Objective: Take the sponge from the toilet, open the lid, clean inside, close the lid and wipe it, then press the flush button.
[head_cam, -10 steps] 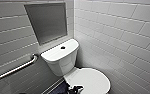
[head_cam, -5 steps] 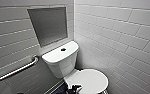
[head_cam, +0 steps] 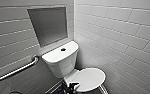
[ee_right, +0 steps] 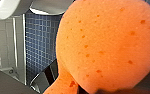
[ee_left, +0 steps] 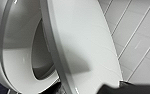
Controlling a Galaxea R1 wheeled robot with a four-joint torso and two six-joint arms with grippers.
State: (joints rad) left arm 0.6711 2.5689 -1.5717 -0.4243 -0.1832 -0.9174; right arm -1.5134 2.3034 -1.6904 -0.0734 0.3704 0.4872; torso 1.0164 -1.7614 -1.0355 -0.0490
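1. The white glossy ceramic toilet (head_cam: 62, 63) stands in the corner of two tiled walls.
2. Above and behind it: a grey rectangular wall niche (head_cam: 49, 25).
3. Left of it: a metal grab bar (head_cam: 16, 71) on the wall.
4. On its tank top: a small dark round button (head_cam: 63, 49).
5. Over its bowl: the white oval plastic lid (ee_left: 83, 45), tilted off the ring seat (ee_left: 18, 72).
6. Beside and below its bowl: the orange-red soft sponge (ee_right: 106, 47), pinched in the right gripper (ee_right: 73, 88).

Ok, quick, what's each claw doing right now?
Left claw: open, by the lid.
Right claw: closed on the sponge.
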